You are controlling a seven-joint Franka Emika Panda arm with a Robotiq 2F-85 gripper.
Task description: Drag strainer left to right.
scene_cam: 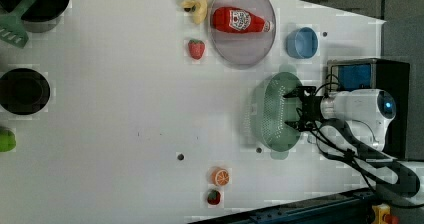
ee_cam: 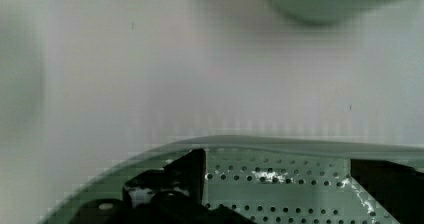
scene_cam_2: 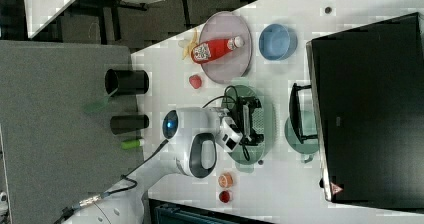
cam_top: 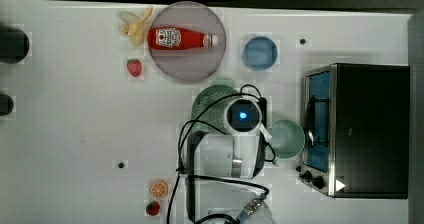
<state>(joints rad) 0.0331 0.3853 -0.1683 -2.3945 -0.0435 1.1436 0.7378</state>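
The strainer (cam_top: 209,104) is a pale mint-green colander dotted with small holes, standing on the white table just below the plate in the top view, half hidden under my arm. In the left view my gripper (scene_cam: 291,110) reaches over the strainer (scene_cam: 267,115) from the left view's right. It is open, both black fingers spread wide inside the bowl with nothing clamped between them. The wrist view shows the two fingertips (ee_cam: 182,176) down in the perforated bowl, just inside the strainer's rim (ee_cam: 300,146). The right view has the gripper (scene_cam_2: 248,120) over the strainer (scene_cam_2: 267,115) too.
A smooth mint-green mug (cam_top: 286,139) stands between strainer and toaster oven (cam_top: 360,129). A plate (cam_top: 192,66) with a ketchup bottle (cam_top: 180,38), a blue bowl (cam_top: 260,53), a banana (cam_top: 134,26), a strawberry (cam_top: 134,67) and an orange slice (cam_top: 159,188) lie around. Bare table spreads toward the top view's left.
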